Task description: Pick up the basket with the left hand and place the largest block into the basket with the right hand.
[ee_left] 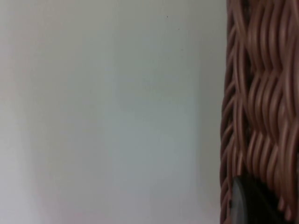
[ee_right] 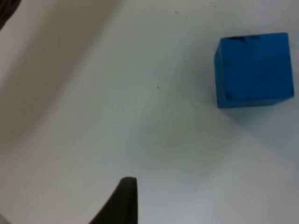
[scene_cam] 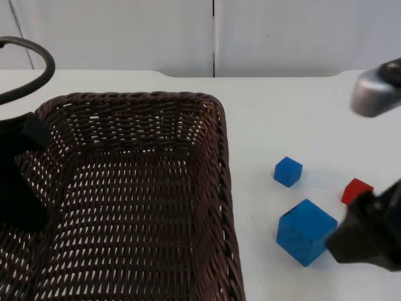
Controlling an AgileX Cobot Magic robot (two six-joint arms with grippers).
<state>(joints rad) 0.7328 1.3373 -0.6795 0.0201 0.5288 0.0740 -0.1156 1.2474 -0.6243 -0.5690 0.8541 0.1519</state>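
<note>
Risk lies mostly in picking the wrong cube: the large blue block (scene_cam: 305, 231) sits on the table (scene_cam: 282, 113) just right of the basket (scene_cam: 222, 188), with a small blue block (scene_cam: 287, 171) behind it and a red block (scene_cam: 356, 190) near its right side. The right hand (scene_cam: 360, 241) hovers well above the table near the large block's right edge; whether it is spread I cannot tell. A skewed approach could shove the block away. The left hand (scene_cam: 22, 182) is at the basket's left rim, seemingly pinching it, though the grip is hidden.
</note>
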